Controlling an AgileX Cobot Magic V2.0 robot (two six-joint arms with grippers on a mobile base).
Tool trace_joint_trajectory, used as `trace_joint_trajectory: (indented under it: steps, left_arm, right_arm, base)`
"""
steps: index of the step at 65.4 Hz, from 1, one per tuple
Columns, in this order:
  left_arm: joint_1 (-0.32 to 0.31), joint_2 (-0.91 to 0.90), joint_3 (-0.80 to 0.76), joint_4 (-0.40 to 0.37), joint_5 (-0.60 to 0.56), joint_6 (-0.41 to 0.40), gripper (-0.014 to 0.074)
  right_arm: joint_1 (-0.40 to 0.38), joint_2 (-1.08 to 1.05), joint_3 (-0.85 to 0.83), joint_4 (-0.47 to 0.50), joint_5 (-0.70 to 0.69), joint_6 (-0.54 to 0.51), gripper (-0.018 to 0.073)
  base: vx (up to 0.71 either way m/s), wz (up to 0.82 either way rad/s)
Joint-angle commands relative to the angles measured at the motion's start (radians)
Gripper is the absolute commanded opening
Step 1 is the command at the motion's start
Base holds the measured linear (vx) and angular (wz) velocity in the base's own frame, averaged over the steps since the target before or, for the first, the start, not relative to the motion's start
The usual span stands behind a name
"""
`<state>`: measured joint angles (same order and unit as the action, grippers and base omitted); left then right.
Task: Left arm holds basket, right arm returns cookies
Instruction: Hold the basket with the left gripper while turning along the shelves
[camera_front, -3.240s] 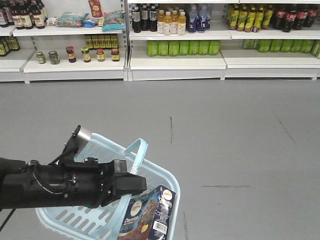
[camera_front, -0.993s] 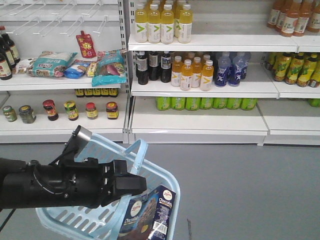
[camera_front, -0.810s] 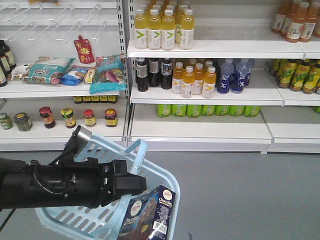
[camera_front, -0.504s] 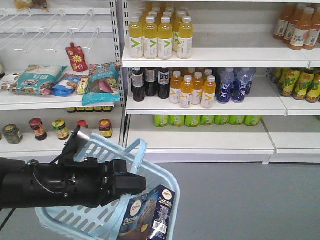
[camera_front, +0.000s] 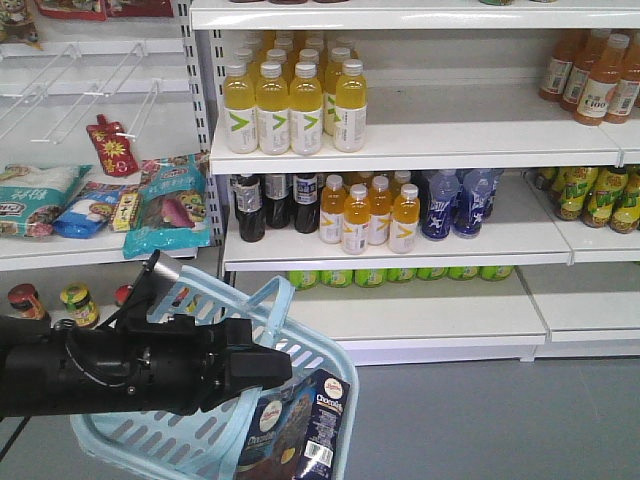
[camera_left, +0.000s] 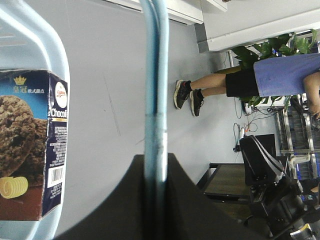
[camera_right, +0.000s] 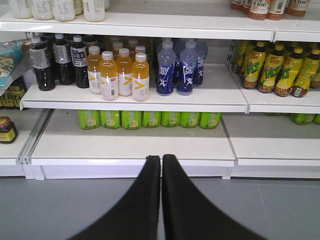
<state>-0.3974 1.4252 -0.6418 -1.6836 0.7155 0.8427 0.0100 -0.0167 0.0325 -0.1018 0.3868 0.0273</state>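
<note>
My left arm (camera_front: 110, 375) reaches from the lower left, and its gripper (camera_front: 262, 367) is shut on the flat loop handle (camera_left: 154, 100) of the pale blue basket (camera_front: 150, 440), holding it above the grey floor. The navy cookie carton (camera_front: 300, 428) stands tilted in the basket's right corner; it also shows in the left wrist view (camera_left: 30, 150). My right gripper (camera_right: 161, 158) is shut and empty, facing the shelves; the right arm is out of the front view.
White store shelves (camera_front: 400, 150) fill the front view: yellow drink bottles (camera_front: 290, 100), dark, orange and blue bottles (camera_front: 370, 210), green cans (camera_right: 150, 119), snack bags (camera_front: 165, 205), jars (camera_front: 75, 300). A person's legs (camera_left: 210, 90) and dark equipment (camera_left: 270, 185) show in the left wrist view.
The shelves have grown larger and shifted left and down in the front view as the base neared them. The left arm, basket and carton keep the same pose.
</note>
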Motion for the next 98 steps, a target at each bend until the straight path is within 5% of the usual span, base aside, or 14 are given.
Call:
trace_joint_trajectory:
  steps: [1,98]
  left_arm:
    - [-0.004,-0.036,-0.028,-0.092,0.051,0.014,-0.0006]
    - [-0.004,-0.036,-0.028,-0.092,0.051,0.014,-0.0006]
  right_arm:
    - [0.001,-0.005,-0.004,-0.006,-0.075,-0.010,-0.0003]
    - [0.001,-0.005,-0.004,-0.006,-0.075,-0.010,-0.0003]
  base:
    - [0.27,-0.12]
    - [0.14,-0.30]
